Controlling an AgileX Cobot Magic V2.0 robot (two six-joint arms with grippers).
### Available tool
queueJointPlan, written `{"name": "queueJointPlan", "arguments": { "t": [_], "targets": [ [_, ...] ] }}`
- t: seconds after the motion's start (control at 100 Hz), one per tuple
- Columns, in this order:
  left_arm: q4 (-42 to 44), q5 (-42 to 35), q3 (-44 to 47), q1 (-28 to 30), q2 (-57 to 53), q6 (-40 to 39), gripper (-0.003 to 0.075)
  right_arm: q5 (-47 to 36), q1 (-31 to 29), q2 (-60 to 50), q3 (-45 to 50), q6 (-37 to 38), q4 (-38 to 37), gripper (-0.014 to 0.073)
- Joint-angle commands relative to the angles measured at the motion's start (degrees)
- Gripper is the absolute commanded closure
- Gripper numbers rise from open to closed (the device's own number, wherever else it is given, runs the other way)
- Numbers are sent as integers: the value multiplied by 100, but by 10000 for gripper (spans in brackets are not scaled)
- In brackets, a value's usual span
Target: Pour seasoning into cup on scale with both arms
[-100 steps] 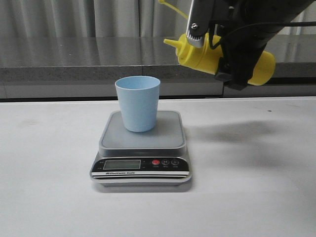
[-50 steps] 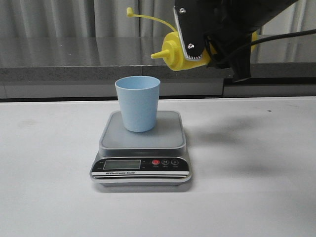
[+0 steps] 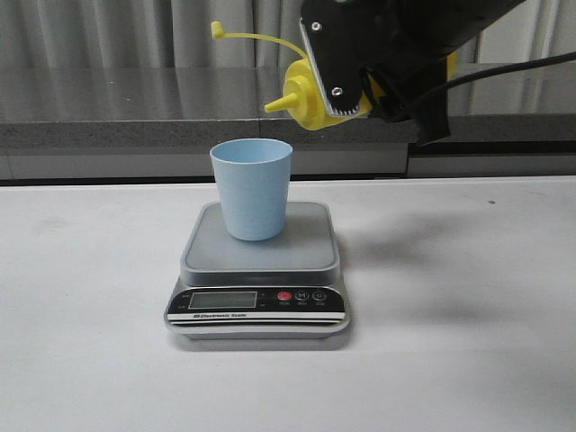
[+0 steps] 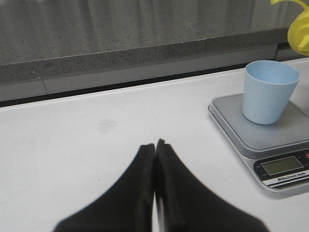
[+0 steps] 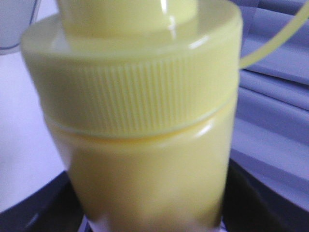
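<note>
Above the white table [image 3: 468, 360], the seasoning [image 3: 310, 94] is gripped sideways in the right end effector [image 3: 360, 72] (nozzle above the cup [image 3: 252, 187]); the left end effector [image 4: 155, 145] is clenched, empty.

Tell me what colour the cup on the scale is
Pale blue cup, clearest in the front view.

The right gripper [image 3: 360, 67] holds the seasoning bottle [image 3: 306, 94] sideways above the cup [image 3: 252, 187] on the scale [image 3: 258, 270].

White table [image 3: 90, 360], grey stone ledge [image 3: 108, 112], pale curtains [image 3: 135, 31] behind
</note>
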Motion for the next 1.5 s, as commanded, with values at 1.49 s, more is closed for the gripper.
{"name": "queueJointPlan", "arguments": {
  "t": [1.49],
  "targets": [
    [0, -471, -160, 14, 44, -49, 741, -2699, -1265, -896, 616, -63, 6702, 652]
  ]
}}
